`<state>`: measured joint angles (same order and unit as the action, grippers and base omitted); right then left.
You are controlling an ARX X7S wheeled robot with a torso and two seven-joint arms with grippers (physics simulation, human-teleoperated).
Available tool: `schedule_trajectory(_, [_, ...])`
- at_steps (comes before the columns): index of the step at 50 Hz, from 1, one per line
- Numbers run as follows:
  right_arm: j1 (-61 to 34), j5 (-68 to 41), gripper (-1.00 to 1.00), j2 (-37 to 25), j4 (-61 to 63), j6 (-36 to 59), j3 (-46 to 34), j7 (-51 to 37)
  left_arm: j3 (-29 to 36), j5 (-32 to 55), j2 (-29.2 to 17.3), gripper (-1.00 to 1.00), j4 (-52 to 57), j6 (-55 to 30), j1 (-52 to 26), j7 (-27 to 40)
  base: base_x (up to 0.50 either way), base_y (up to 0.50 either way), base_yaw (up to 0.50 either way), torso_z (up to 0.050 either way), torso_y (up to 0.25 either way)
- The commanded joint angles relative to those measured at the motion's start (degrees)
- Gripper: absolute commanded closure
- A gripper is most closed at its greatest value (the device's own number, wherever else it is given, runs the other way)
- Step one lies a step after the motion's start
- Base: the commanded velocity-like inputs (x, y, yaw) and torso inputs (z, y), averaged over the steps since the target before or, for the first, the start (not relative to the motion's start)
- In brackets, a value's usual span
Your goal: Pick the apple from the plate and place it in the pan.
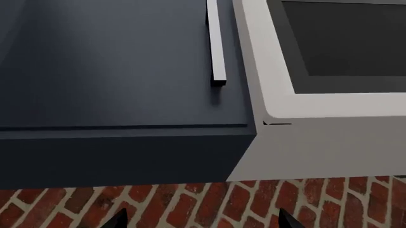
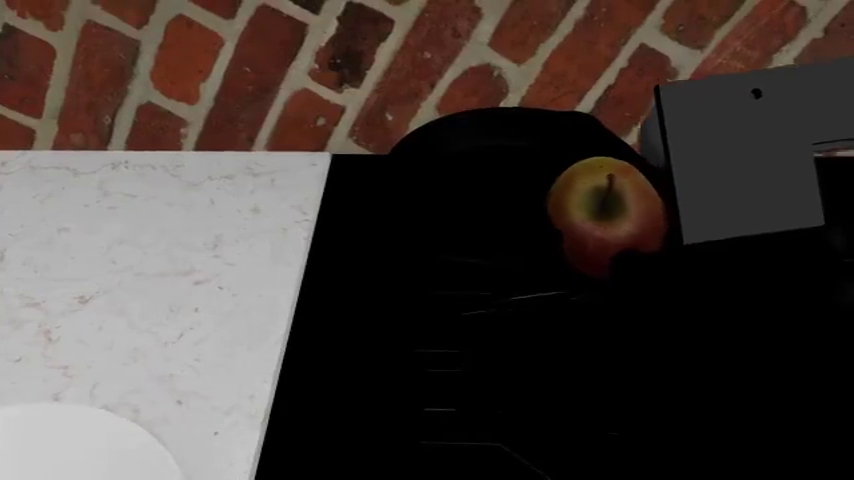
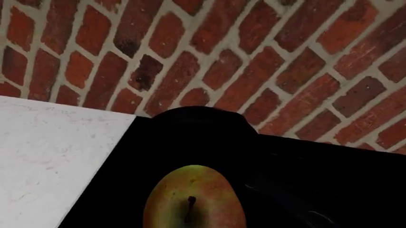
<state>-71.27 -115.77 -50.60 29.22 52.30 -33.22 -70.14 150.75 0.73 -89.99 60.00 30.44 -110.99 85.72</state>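
The apple [image 2: 607, 215], red with a yellowish patch and a brown stem, hangs above the black stovetop [image 2: 441, 400], just in front of the black pan [image 2: 501, 140] by the brick wall. In the right wrist view the apple [image 3: 190, 199] fills the space between the jaws of my right gripper [image 3: 194, 224], with the pan [image 3: 197, 123] beyond it. The gripper's fingers are lost against the black. The white plate [image 2: 67, 450] lies empty on the counter at the near left. My left gripper [image 1: 203, 223] is open and empty, raised and facing the brick wall and the cabinets above it.
A white speckled counter [image 2: 147, 270] lies left of the stove. My right arm's grey housing [image 2: 741, 150] sits right of the apple. The left wrist view shows a dark blue cabinet front [image 1: 114, 71] with a pale handle [image 1: 216, 42] and a white appliance [image 1: 304, 142].
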Motion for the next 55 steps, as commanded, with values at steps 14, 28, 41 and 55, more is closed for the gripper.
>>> schedule_trajectory(14, [-3.73,16.84,1.00,9.22,-19.09,0.32,-0.76,19.76,-0.74,0.28,0.00,-1.00,0.00,-0.25,0.52,0.30,0.00,0.00,0.00,0.000,0.000])
schedule_trajectory(28, [-9.56,28.47,1.00,17.24,-39.37,-0.64,-6.21,33.00,-1.19,1.06,0.00,-1.00,0.00,-0.57,0.74,0.12,0.00,0.00,0.00,0.000,0.000])
schedule_trajectory(41, [-14.58,36.33,1.00,23.83,-55.66,-1.89,-11.40,42.73,-1.13,0.62,0.00,-1.00,0.00,-0.71,1.42,0.46,0.00,0.00,0.00,0.000,0.000])
schedule_trajectory(55, [-20.58,44.46,1.00,33.86,-78.86,-4.45,-17.82,54.65,-1.06,-0.15,0.00,-1.00,0.00,-1.10,2.15,0.70,0.00,0.00,0.00,0.000,0.000])
